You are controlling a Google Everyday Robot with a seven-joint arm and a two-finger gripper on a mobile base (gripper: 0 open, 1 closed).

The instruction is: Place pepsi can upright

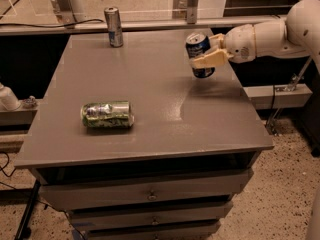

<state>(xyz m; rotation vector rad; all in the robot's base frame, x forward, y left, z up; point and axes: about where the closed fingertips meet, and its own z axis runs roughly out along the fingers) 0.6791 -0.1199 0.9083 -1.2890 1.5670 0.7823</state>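
The pepsi can, dark blue with a silver top rim, is held close to upright at the right side of the grey table, its base at or just above the tabletop. My gripper comes in from the right on the white arm and is shut on the can's side, with a cream finger across its front. The far finger is hidden behind the can.
A green-and-silver can lies on its side at the table's front left. A taller slim silver can stands upright at the back left. Drawers sit under the tabletop. A rail runs behind the table.
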